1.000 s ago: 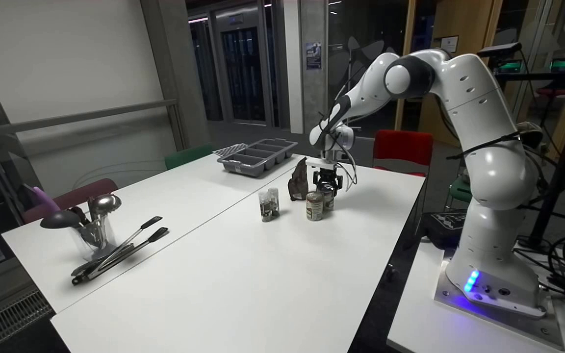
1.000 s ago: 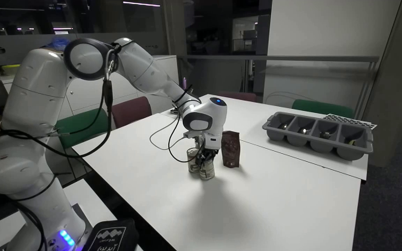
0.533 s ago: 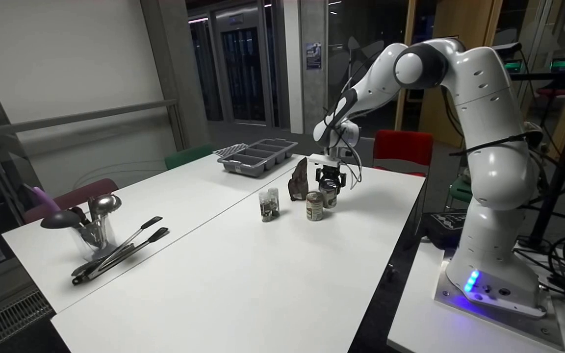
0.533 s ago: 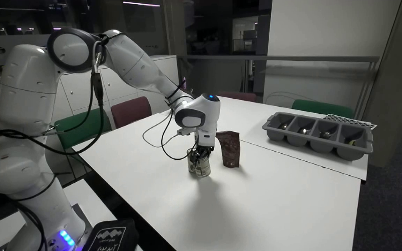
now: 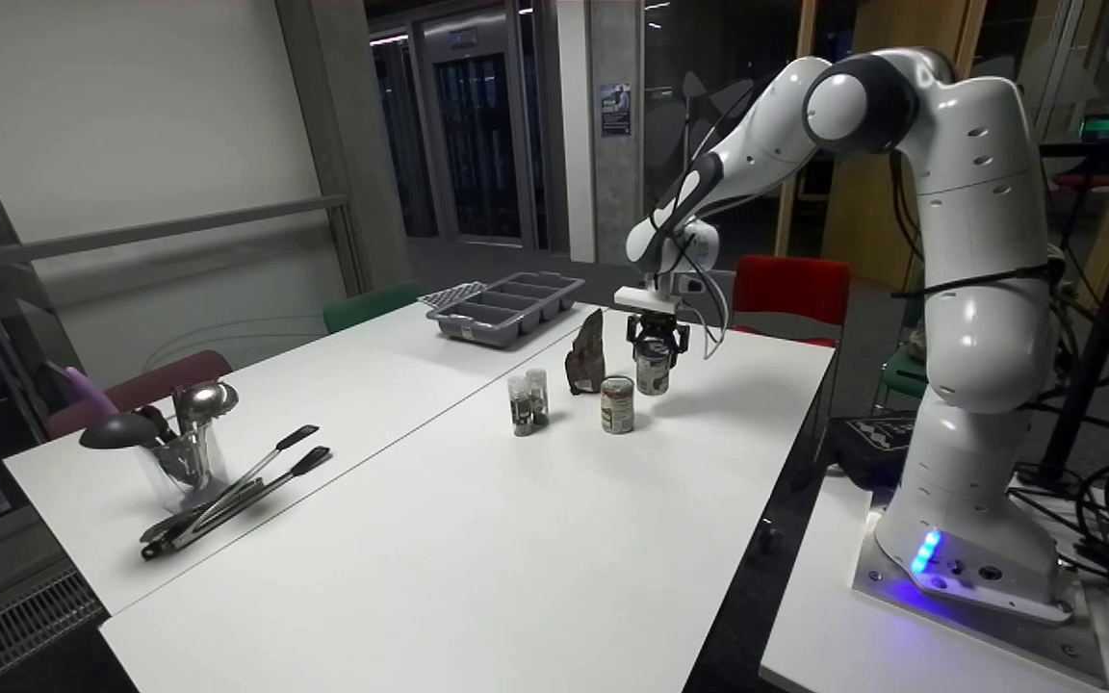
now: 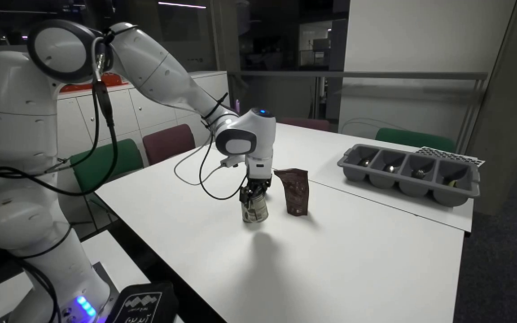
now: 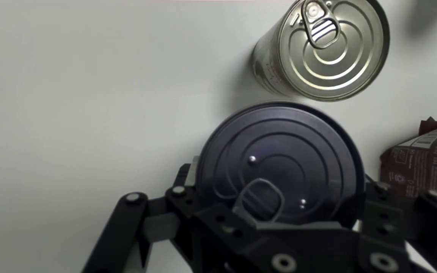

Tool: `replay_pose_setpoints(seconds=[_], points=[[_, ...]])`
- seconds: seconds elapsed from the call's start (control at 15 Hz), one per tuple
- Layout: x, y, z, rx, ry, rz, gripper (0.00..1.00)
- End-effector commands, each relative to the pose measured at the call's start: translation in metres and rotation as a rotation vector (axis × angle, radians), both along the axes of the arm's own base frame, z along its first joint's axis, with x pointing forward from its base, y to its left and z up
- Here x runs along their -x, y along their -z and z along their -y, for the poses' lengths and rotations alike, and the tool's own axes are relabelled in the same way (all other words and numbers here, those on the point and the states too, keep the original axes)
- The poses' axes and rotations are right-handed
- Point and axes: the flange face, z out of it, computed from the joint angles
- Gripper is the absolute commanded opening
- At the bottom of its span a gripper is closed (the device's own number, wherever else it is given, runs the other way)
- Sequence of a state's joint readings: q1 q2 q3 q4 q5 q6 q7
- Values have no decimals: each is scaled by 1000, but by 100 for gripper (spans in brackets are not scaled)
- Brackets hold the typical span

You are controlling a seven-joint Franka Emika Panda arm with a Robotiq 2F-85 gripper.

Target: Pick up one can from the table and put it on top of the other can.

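Nearly upright, gripped can [image 5: 653, 375], lid [image 7: 294, 155] up, standing can [image 5: 617, 405] vertical.

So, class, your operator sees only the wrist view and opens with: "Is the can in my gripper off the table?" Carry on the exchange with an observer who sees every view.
Observer: Yes. In an exterior view, the held can hangs above the table, its base apart from its shadow.
Operator: And the brown pouch at my picture's right edge: standing or lying?
Observer: Standing. Both exterior views show it upright on its base.
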State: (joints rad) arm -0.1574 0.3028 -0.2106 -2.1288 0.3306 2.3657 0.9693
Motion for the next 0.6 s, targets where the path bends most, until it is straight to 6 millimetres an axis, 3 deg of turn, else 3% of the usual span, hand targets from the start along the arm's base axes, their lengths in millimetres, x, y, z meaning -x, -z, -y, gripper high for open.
replay_pose_setpoints(seconds=[0.0, 0.27, 0.53], points=[[18, -30, -7, 19, -25, 26, 57], [23, -37, -16, 12, -69, 28, 57], [22, -67, -29, -2, -130, 15, 57]])
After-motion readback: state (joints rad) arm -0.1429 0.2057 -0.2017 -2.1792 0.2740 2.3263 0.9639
